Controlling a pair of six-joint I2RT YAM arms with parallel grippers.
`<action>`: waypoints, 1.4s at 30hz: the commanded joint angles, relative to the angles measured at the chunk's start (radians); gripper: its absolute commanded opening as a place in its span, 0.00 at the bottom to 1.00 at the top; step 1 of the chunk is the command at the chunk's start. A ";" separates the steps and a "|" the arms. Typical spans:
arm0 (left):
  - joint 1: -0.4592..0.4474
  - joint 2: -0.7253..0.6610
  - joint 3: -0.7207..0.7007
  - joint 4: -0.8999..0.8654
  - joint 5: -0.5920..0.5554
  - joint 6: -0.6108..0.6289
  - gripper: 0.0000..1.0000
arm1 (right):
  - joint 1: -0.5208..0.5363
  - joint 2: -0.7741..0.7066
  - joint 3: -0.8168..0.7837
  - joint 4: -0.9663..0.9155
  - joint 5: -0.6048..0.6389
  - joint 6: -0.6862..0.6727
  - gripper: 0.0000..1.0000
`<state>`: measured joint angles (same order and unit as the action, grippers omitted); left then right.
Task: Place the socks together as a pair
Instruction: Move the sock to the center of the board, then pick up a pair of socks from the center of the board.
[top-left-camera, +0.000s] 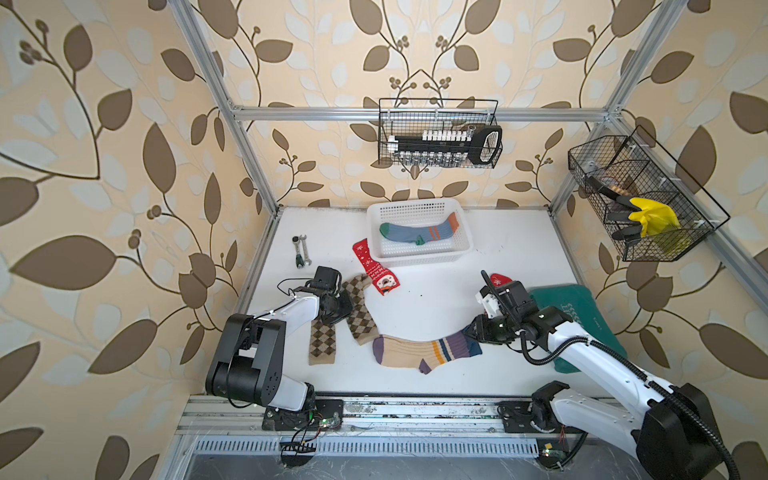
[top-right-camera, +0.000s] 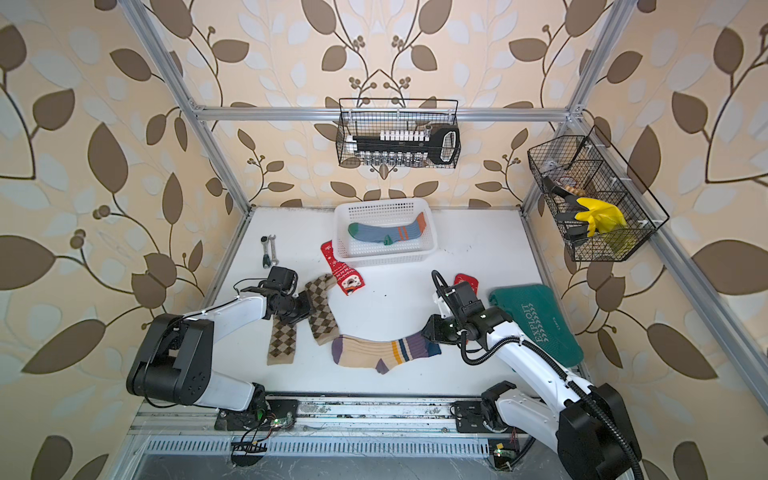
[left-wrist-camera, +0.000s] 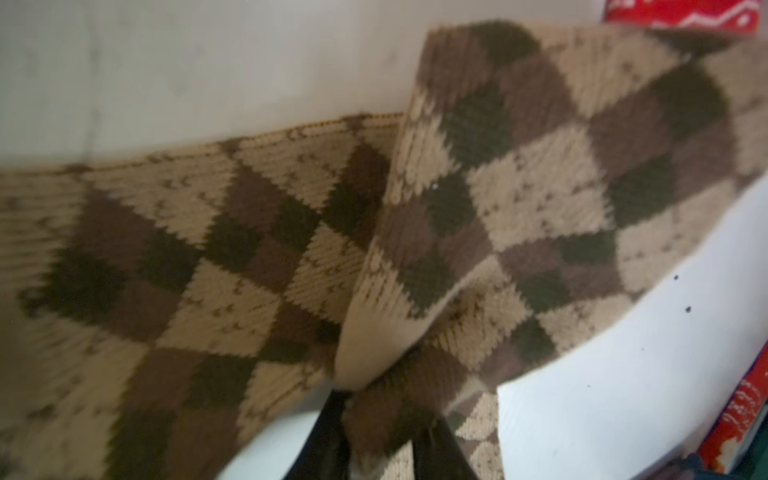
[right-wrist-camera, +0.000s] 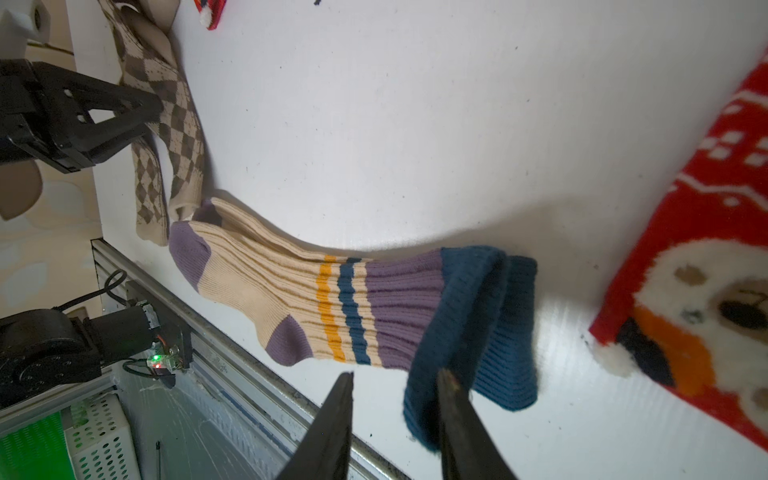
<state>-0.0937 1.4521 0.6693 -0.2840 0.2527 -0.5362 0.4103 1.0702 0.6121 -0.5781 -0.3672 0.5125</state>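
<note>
Now your right gripper (right-wrist-camera: 392, 376) stands parted at the blue cuff (right-wrist-camera: 469, 324) of the beige purple-toed socks (right-wrist-camera: 270, 286), whose length runs toward the left arm (top-left-camera: 291, 311). Your left gripper (right-wrist-camera: 151, 118) is part open at the brown argyle socks (top-left-camera: 361, 320) just beyond their toes.

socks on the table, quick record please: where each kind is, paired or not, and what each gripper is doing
blue-grey sock: in white basket
beige socks: stacked as a pair, table front
brown argyle socks: overlapping, not aligned
red socks: apart, one beside basket, one by right arm
left gripper: part open at an argyle sock
right gripper: open at the beige cuff
</note>
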 joint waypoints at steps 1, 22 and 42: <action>0.058 -0.064 -0.013 0.032 0.010 0.000 0.27 | -0.003 0.012 -0.015 0.010 -0.010 -0.008 0.34; -0.409 -0.572 -0.139 -0.252 -0.064 -0.144 0.67 | -0.073 0.022 -0.087 0.061 -0.006 0.038 0.36; -0.551 -0.360 -0.103 -0.171 -0.041 -0.146 0.62 | 0.001 -0.186 -0.170 -0.021 0.148 0.168 0.41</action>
<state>-0.6361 1.0859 0.5320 -0.4652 0.2058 -0.6872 0.4103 0.9218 0.4412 -0.5476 -0.2932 0.6582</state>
